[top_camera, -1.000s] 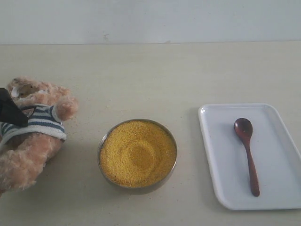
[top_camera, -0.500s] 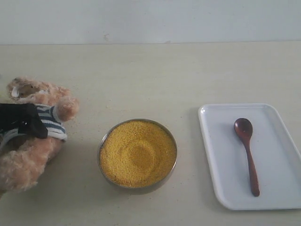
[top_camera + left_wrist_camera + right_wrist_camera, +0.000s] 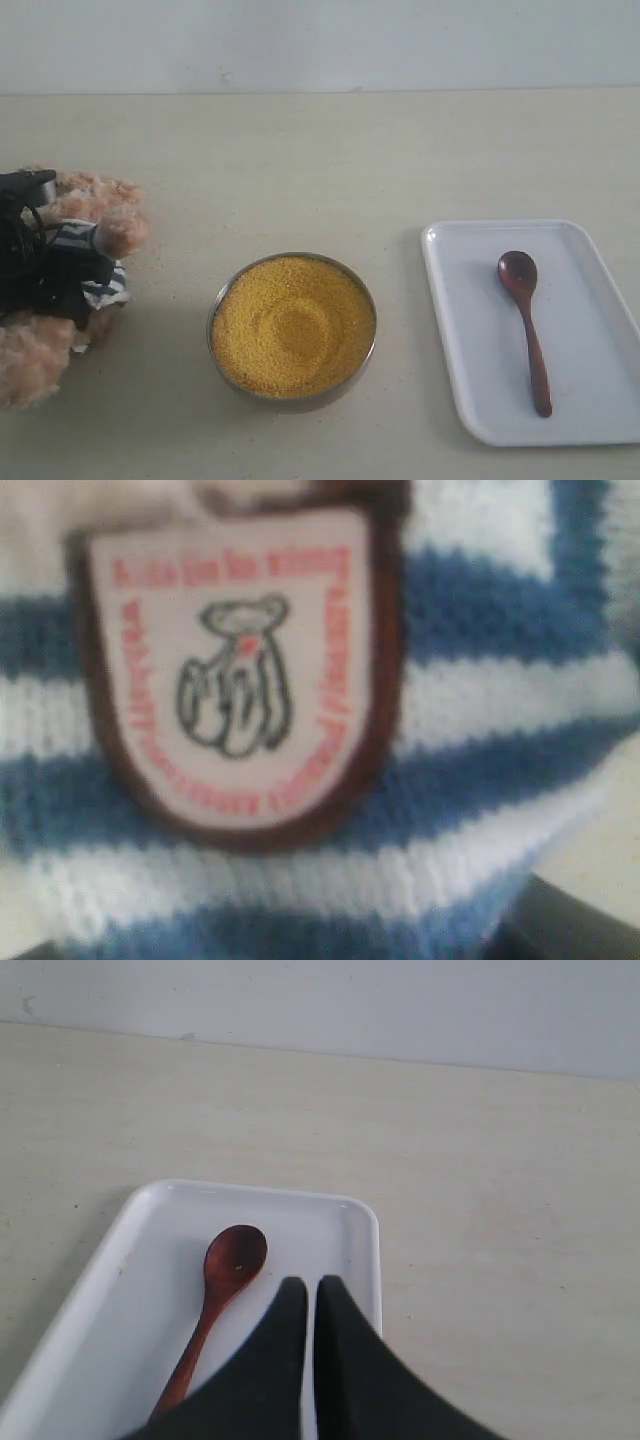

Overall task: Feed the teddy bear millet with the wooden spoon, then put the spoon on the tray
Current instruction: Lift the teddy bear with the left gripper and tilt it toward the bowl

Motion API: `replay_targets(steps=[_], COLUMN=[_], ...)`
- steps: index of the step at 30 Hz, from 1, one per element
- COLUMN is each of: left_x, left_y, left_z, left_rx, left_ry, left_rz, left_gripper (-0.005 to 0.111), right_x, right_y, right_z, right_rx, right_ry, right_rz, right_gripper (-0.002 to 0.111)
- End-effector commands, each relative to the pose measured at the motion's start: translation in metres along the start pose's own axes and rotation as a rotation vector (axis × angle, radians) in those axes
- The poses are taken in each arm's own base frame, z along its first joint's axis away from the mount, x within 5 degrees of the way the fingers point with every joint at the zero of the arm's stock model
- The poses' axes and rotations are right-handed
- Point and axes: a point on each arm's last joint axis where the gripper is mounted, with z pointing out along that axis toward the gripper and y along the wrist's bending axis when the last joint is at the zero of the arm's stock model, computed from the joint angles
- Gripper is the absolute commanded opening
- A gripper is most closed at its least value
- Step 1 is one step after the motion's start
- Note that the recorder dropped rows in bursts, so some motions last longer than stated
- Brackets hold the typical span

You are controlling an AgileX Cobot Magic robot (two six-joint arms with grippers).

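Note:
The teddy bear (image 3: 35, 360) lies at the table's far left. My left gripper (image 3: 58, 278) is pressed down onto its striped shirt (image 3: 480, 700). The left wrist view is filled by the shirt and its chest badge (image 3: 235, 670), with only a dark finger (image 3: 590, 930) at the frame's corner, and the jaws are about half open and closing. The millet (image 3: 293, 325) fills a metal bowl in the middle. The wooden spoon (image 3: 525, 320) lies on the white tray (image 3: 470, 380) at the right. My right gripper (image 3: 312, 1285) hovers shut in front of the tray (image 3: 120, 1340).
The metal bowl (image 3: 214, 312) stands between the bear and the tray. A few loose grains lie scattered on the beige table near the bear. A pale wall runs along the table's far edge.
My left gripper has come down from beside the bear's shoulder onto its chest, and the bear's head and arm have shifted under it. Bowl, tray and spoon have not moved.

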Motion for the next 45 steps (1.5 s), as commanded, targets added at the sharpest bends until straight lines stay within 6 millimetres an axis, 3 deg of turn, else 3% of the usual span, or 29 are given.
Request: replay_targets(steps=[1, 4, 7, 13, 22, 28, 33, 38, 40, 45], left_x=[-0.005, 0.001, 0.008, 0.018, 0.035, 0.042, 0.044, 0.046, 0.046, 0.044], left_y=[-0.001, -0.005, -0.006, -0.008, -0.038, -0.037, -0.037, -0.036, -0.036, -0.037], left_z=[-0.043, -0.074, -0.082, -0.080, -0.068, -0.068, -0.076, -0.074, -0.074, -0.075], left_rx=[-0.048, -0.029, -0.016, 0.002, -0.015, -0.033, -0.044, -0.042, -0.043, -0.053], left_ry=[0.002, -0.064, -0.096, -0.157, -0.180, -0.170, -0.206, -0.203, -0.206, -0.232], left_rz=[0.175, 0.348, 0.500, 0.722, 1.249, 1.288, 1.284, 1.278, 1.273, 1.269], left_gripper=[0.004, 0.004, 0.004, 0.004, 0.004, 0.004, 0.004, 0.004, 0.004, 0.004], right_x=[0.000, 0.000, 0.000, 0.000, 0.000, -0.006, -0.033, -0.065, -0.076, -0.115], right_y=[0.000, 0.000, 0.000, 0.000, 0.000, 0.000, 0.000, -0.009, -0.008, 0.001], right_z=[0.000, 0.000, 0.000, 0.000, 0.000, -0.001, -0.007, -0.028, -0.035, -0.022], right_rx=[0.003, 0.003, 0.003, 0.003, 0.003, 0.004, -0.010, -0.132, -0.179, -0.130], right_ry=[-0.004, -0.004, -0.004, -0.004, -0.004, -0.063, -0.377, -0.807, -0.822, -0.575], right_rz=[0.001, 0.001, 0.001, 0.001, 0.001, 0.001, 0.072, 0.568, 0.616, 0.324], right_gripper=[0.003, 0.003, 0.003, 0.003, 0.003, 0.003, 0.003, 0.003, 0.003, 0.003])
